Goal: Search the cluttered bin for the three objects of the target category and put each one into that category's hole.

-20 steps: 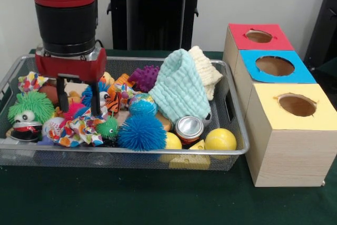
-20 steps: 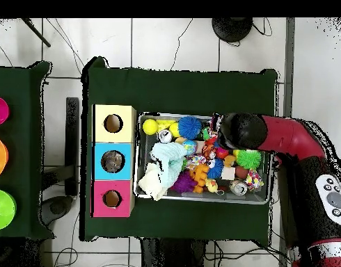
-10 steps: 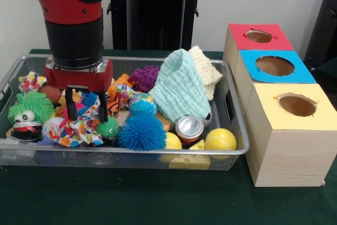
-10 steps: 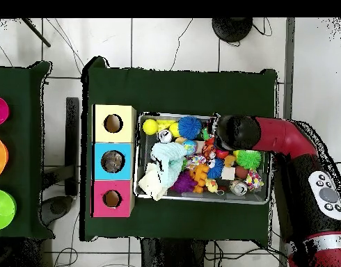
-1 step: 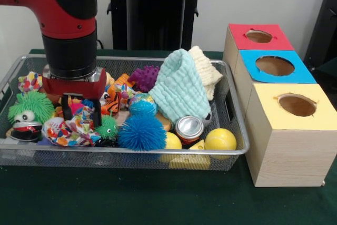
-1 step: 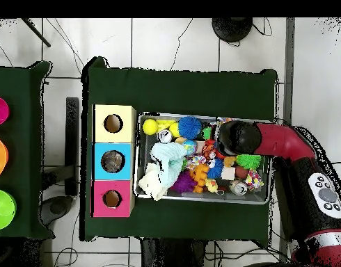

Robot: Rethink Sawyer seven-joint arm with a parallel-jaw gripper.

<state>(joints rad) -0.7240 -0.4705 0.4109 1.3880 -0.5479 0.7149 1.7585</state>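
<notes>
My gripper (image 5: 81, 115) reaches down into the left part of the wire-mesh bin (image 5: 131, 153). It is open, with its fingers (image 5: 97, 112) straddling a multicoloured patterned cloth (image 5: 73, 130) and a pink toy. A small green spiky ball (image 5: 108, 127) lies just right of it, and a large blue spiky ball (image 5: 141, 131) further right. A green furry toy with eyes (image 5: 27, 110) sits to the left. In the overhead view the arm's head (image 6: 237, 135) hides the gripper. The red box (image 5: 259, 36), blue box (image 5: 275, 66) and yellow box (image 5: 296, 105) each have a round hole on top.
Also in the bin are a mint cloth (image 5: 181, 89), a cream cloth (image 5: 206, 69), a purple spiky toy (image 5: 145, 77), a tiger toy (image 5: 112, 101), a metal can (image 5: 189, 128) and yellow balls (image 5: 220, 139). Seen from overhead, the three boxes (image 6: 113, 161) line the bin's left side.
The gripper has come down deeper into the bin's clutter and shifted slightly right in the front view. Its fingers stay apart. The toys have hardly moved.
</notes>
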